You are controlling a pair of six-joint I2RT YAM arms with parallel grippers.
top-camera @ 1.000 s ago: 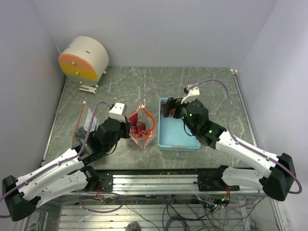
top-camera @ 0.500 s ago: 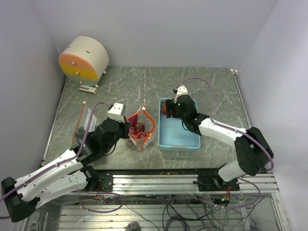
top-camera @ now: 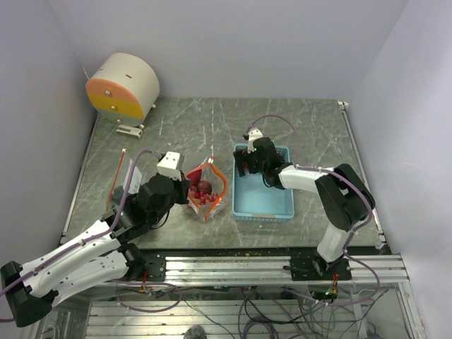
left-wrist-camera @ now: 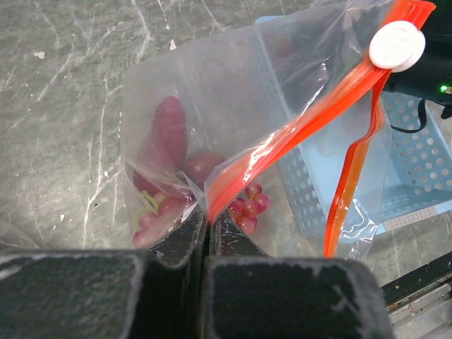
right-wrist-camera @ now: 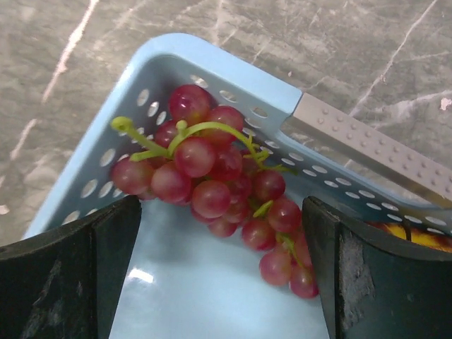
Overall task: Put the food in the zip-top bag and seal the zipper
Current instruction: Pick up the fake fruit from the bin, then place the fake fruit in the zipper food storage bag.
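Observation:
The clear zip-top bag stands open beside the blue tray. Its orange-red zipper carries a white slider. Inside the bag lie red round fruits and a small cluster of grapes. My left gripper is shut on the bag's mouth edge at the zipper strip. Another dark red grape cluster with a green stem lies in the tray's far left corner. My right gripper is open low over the tray, and its fingers flank the cluster's near end without touching it.
A white and orange drum-shaped device sits at the table's back left. Another orange-edged clear bag stands left of my left arm. Something yellow-orange shows at the tray wall beside my right finger. Walls close in on three sides.
My right arm has reached forward and left to the tray's far left corner, over the grape cluster. Left gripper and bag have barely moved.

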